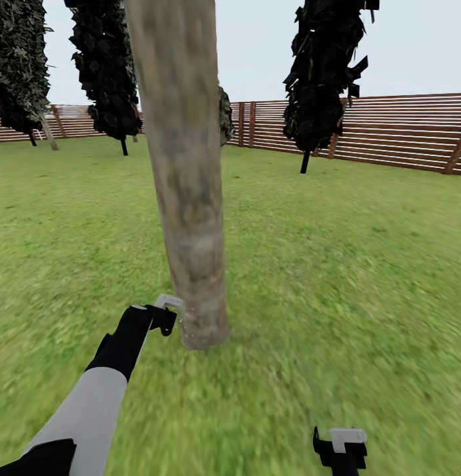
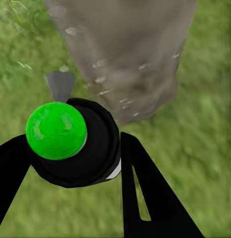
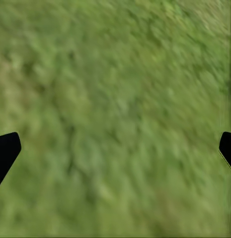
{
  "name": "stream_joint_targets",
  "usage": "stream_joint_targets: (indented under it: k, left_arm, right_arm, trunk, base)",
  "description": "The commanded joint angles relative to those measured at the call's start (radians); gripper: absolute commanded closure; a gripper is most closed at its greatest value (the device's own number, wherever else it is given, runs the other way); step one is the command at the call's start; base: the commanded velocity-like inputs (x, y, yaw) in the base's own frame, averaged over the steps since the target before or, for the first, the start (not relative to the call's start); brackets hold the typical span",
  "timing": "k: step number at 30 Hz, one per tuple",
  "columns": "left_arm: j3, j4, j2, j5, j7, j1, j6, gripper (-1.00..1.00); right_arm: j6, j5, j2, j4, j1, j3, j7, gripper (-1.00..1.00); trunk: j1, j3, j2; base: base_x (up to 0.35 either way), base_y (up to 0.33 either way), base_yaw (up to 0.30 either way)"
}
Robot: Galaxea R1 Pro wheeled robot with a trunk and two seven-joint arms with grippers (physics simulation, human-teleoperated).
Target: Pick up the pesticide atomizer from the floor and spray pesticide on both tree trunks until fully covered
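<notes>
A thick, mottled grey-brown tree trunk [image 1: 188, 198] rises from the lawn just ahead of me. My left gripper [image 1: 161, 316] is low beside its base, shut on the pesticide atomizer [image 2: 78, 148], a small black bottle whose round top looks bright green here. The grey nozzle points at the trunk [image 2: 130, 49], and whitish pesticide specks [image 2: 100, 79] dot the bark close to the ground. Low at the right, over bare grass, my right gripper [image 1: 340, 448] is open and holds nothing; its fingers [image 3: 6, 151] sit far apart in the right wrist view.
Green lawn [image 1: 362, 264] spreads all around. Dark narrow columnar trees [image 1: 323, 79] stand further back, left and right of the trunk. A brown slatted fence [image 1: 402, 132] closes the far side.
</notes>
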Motion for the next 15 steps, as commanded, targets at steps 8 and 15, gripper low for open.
stream_joint_targets:
  k: [8,15]
  left_arm:
    - [0.004,0.000,0.000,0.004,0.000,-0.001,-0.001,1.00]
    - [0.009,0.000,0.000,0.005,0.001,-0.001,-0.001,1.00]
  right_arm:
    - [0.000,0.000,0.000,0.000,0.000,0.000,0.000,-1.00]
    - [0.000,0.000,0.000,0.000,0.000,0.001,0.000,-1.00]
  trunk:
    - [0.000,0.000,0.000]
    - [0.000,0.000,0.000]
  base:
    - [-0.096,-0.269,0.001]
    - [-0.005,-0.267,0.206]
